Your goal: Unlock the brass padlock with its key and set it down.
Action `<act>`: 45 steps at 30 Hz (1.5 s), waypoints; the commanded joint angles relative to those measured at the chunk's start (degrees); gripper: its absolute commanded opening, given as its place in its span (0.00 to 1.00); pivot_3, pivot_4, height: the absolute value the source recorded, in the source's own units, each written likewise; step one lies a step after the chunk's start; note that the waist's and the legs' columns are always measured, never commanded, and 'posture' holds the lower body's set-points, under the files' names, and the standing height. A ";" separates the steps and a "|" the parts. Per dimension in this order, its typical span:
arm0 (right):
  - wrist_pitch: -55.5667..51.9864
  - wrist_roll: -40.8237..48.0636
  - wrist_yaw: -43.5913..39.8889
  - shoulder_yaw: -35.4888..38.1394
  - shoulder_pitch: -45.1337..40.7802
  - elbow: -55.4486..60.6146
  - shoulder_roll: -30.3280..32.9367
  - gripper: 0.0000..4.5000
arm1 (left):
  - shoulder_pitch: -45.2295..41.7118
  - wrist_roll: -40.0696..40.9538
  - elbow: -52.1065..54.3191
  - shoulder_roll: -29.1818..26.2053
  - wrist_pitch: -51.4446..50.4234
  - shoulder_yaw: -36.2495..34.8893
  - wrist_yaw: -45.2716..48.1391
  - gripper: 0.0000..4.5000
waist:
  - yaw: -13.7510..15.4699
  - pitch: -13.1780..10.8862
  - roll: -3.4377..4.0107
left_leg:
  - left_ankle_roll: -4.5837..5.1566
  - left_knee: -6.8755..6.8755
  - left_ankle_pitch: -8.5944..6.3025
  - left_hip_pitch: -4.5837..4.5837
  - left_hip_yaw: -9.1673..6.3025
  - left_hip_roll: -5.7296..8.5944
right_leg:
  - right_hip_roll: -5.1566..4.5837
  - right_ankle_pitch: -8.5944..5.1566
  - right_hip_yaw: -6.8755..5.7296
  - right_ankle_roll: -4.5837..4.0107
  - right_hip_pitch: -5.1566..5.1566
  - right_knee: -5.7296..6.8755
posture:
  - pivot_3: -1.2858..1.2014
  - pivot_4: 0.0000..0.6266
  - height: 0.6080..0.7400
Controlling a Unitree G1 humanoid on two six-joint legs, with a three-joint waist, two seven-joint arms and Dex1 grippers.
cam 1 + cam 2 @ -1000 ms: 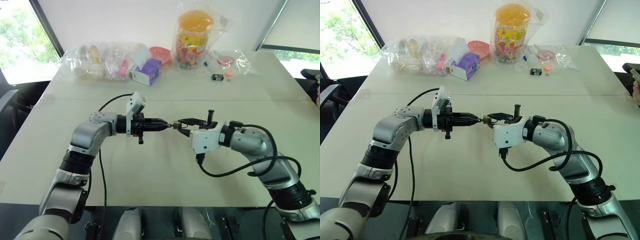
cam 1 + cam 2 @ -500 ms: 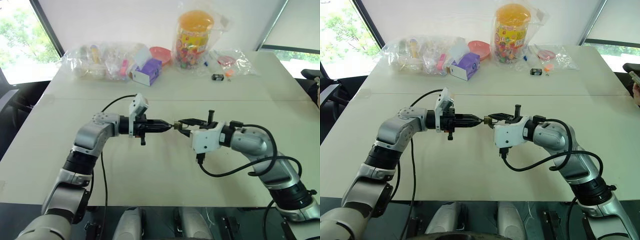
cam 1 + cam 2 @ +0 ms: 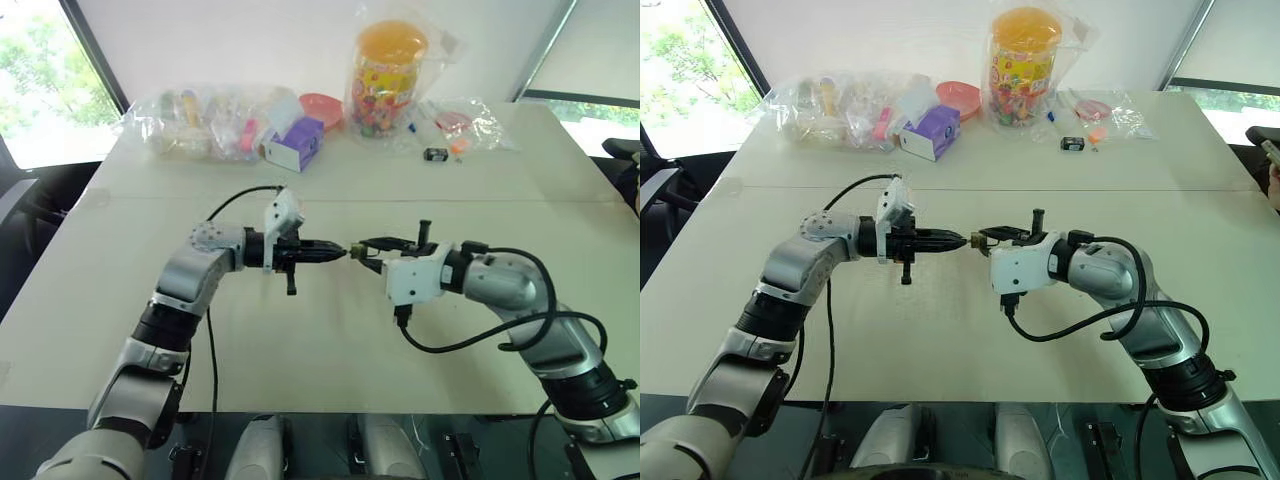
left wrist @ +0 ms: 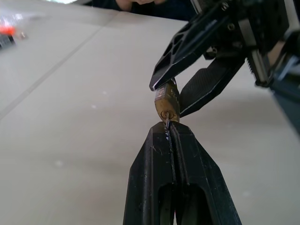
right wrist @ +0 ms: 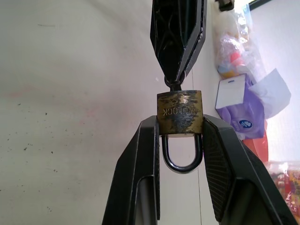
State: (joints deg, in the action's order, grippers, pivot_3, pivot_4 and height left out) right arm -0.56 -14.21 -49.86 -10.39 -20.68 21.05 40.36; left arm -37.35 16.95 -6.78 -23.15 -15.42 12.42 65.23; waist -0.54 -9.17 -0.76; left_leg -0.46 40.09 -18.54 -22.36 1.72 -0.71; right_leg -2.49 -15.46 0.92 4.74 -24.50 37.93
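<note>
The brass padlock [image 5: 179,112] hangs in mid-air over the middle of the table [image 3: 330,340]. My right gripper [image 5: 179,123] is shut on it, one finger against each side of the body. The dark shackle [image 5: 180,157] sits between those fingers with both legs in the body. My left gripper [image 4: 169,129] comes in from the left, opposite and tip to tip. It is shut on the thin key [image 4: 167,123], whose blade sits in the keyhole. From the head view, the left gripper [image 3: 340,251] and right gripper [image 3: 362,249] meet at the padlock [image 3: 352,250].
Along the table's far edge lie clear plastic bags [image 3: 200,125] of small items, a purple box [image 3: 294,143], a pink bowl [image 3: 322,106] and a candy jar with an orange lid [image 3: 388,75]. A small black object [image 3: 434,154] lies near the right bags.
My left wrist has rolled about the line of the key, and its camera mount has swung round. The right arm and the padlock have stayed put.
</note>
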 commanded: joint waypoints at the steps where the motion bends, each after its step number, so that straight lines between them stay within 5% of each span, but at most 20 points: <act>1: -2.77 3.90 -2.12 0.19 -0.29 4.12 -0.19 0.15 | -0.60 -5.53 -0.87 1.15 17.57 -0.54 -2.56 0.00 | 0.01 0.00 0.00 | 0.00 0.00 0.00 0.00 0.00 0.00 | -0.02 0.00 0.00 0.00 0.00 0.00 | 0.52 0.24 0.96; 4: -4.18 5.00 -3.16 0.08 -0.53 4.46 0.08 0.15 | -1.10 -10.18 -4.65 1.24 35.74 -0.14 -2.55 0.00 | 0.02 0.00 0.00 | 0.00 0.00 0.00 0.00 0.00 0.00 | -0.03 0.00 0.00 0.00 0.00 0.00 | 0.52 0.24 0.96; 7: -4.26 5.05 -3.36 0.04 -0.76 4.26 0.44 0.15 | -1.26 -10.50 -7.29 1.15 41.70 0.00 -1.27 0.00 | 0.00 0.00 0.00 | 0.00 0.00 0.00 0.01 0.01 0.00 | -0.04 0.00 -0.01 0.00 0.00 -0.02 | 0.52 0.24 0.96; 17: -1.94 3.41 -2.52 -0.69 -1.31 2.59 0.74 0.15 | -0.38 12.00 -1.53 0.37 -16.22 -6.14 -1.99 0.00 | -0.24 0.00 0.00 | 0.04 0.01 -0.02 -0.01 -0.03 -0.01 | 0.08 0.00 -0.07 0.02 0.02 0.00 | 0.52 0.24 0.96; 20: -1.34 3.15 -2.42 -0.89 -1.25 2.26 0.87 0.15 | -1.02 18.17 1.06 -0.31 -27.06 -7.88 -1.85 0.19 | -0.35 0.00 0.00 | 0.04 0.01 -0.02 0.01 -0.04 -0.04 | 0.09 0.00 -0.06 0.02 0.02 0.02 | 0.52 0.24 0.96; 22: -1.11 3.17 -2.42 -1.05 -1.42 2.00 0.95 0.15 | -1.38 20.54 2.29 -0.52 -31.43 -8.78 -2.45 0.41 | -0.26 0.00 0.00 | 0.03 0.01 -0.01 0.01 -0.05 -0.05 | 0.09 0.00 -0.05 0.02 0.02 0.02 | 0.52 0.24 0.96; 24: -0.94 3.17 -2.39 -1.20 -1.66 1.73 0.99 0.15 | -1.56 22.06 3.00 -0.32 -33.87 -9.76 -3.29 0.63 | -0.05 0.00 -0.01 | 0.03 0.01 -0.01 0.00 -0.04 -0.03 | 0.06 0.00 -0.05 0.02 0.02 0.02 | 0.52 0.24 0.96; 45: -1.56 2.92 -2.04 -1.46 -1.94 2.70 0.87 0.15 | -1.38 16.51 -0.51 3.04 -29.88 -5.58 -5.03 0.63 | -0.06 0.00 -0.01 | 0.01 0.03 0.00 0.01 -0.04 0.01 | 0.01 0.00 -0.03 0.01 0.04 0.00 | 0.52 0.24 0.96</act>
State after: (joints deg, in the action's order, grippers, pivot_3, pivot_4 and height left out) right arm -2.29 -11.62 -52.35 -12.75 -21.55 21.74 41.04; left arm -37.51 33.57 -7.66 -20.22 -46.47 7.20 59.66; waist -0.60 -9.17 -0.76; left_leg -0.45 40.11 -18.55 -22.35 1.68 -0.70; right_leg -2.48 -15.47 0.89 4.76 -24.46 37.93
